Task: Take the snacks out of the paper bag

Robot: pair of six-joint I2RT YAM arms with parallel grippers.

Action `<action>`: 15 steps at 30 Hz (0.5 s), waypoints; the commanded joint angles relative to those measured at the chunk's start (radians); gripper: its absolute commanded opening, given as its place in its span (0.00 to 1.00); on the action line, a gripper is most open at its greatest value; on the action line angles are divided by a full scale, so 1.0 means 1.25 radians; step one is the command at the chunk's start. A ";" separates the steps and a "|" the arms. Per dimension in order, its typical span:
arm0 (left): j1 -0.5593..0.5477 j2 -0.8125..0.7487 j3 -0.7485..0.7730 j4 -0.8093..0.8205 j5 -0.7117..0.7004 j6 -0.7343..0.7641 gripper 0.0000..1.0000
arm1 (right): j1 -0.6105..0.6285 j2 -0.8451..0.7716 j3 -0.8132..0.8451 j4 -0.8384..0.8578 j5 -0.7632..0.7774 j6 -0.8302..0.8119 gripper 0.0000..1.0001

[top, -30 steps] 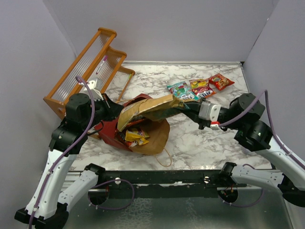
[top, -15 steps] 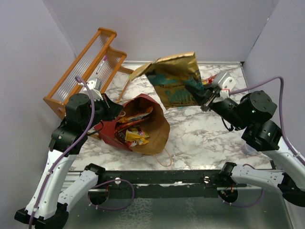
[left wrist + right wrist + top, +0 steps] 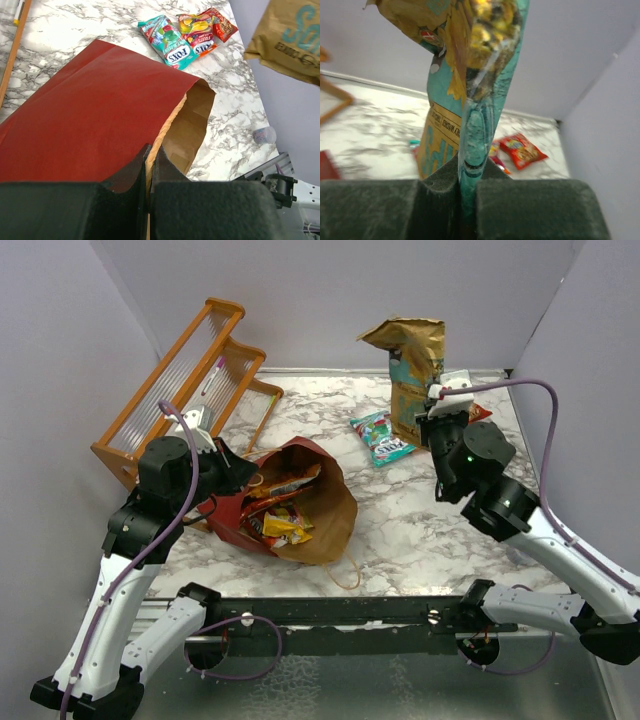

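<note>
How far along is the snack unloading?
Done: three small packets lie out on the table. In hand: right pincer shut on the large chip bag, held aloft; left pincer clamps the paper bag handle. Left: several packets inside the bag.

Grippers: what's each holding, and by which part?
Right gripper pinches the chip bag by its lower edge, bag upright in the air. Left gripper pinches the paper bag by its twisted handle.

Overhead, close wrist views, seemingly sharing snacks (image 3: 197,34)
</note>
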 commanded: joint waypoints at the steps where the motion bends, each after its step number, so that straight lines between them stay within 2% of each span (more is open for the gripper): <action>1: 0.000 -0.012 0.019 0.010 -0.010 0.003 0.00 | -0.202 0.037 -0.047 -0.003 0.010 0.113 0.01; 4: 0.000 -0.011 0.018 0.019 -0.001 -0.007 0.00 | -0.369 0.058 -0.079 -0.084 -0.166 0.350 0.01; 8: -0.002 -0.014 0.009 0.036 0.020 -0.020 0.00 | -0.488 0.060 -0.157 -0.084 -0.351 0.530 0.01; 12: 0.000 -0.013 -0.002 0.058 0.068 -0.012 0.00 | -0.593 0.034 -0.229 -0.060 -0.439 0.677 0.01; 15: -0.001 -0.022 -0.021 0.080 0.104 -0.008 0.00 | -0.655 0.023 -0.276 -0.057 -0.448 0.760 0.01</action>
